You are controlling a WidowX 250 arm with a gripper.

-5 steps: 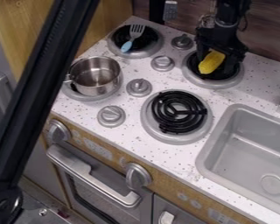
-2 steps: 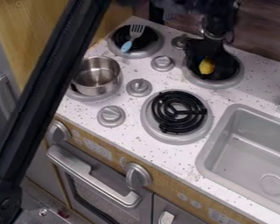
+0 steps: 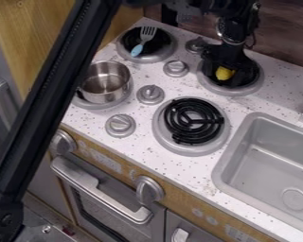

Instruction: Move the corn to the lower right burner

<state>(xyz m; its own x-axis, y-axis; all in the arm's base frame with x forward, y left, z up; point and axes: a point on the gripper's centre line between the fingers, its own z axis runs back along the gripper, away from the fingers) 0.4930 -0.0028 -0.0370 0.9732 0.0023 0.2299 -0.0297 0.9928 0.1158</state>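
At the upper right burner (image 3: 253, 87), the black gripper (image 3: 227, 66) hangs low over the yellow corn (image 3: 224, 73). The near end of the corn shows in front of the gripper, and the rest is hidden behind it. Whether the gripper holds the corn cannot be made out. The lower right burner (image 3: 191, 122), a black coil in a grey ring, has nothing on it.
A metal pot (image 3: 104, 82) stands on the lower left burner. A fork with a blue handle (image 3: 138, 49) lies on the upper left burner. Grey knobs (image 3: 150, 94) sit between the burners; the sink (image 3: 271, 163) is at the right.
The gripper has come down over the corn, and less of the corn shows than a second ago. The long black arm link at the left has shifted a little to the right.
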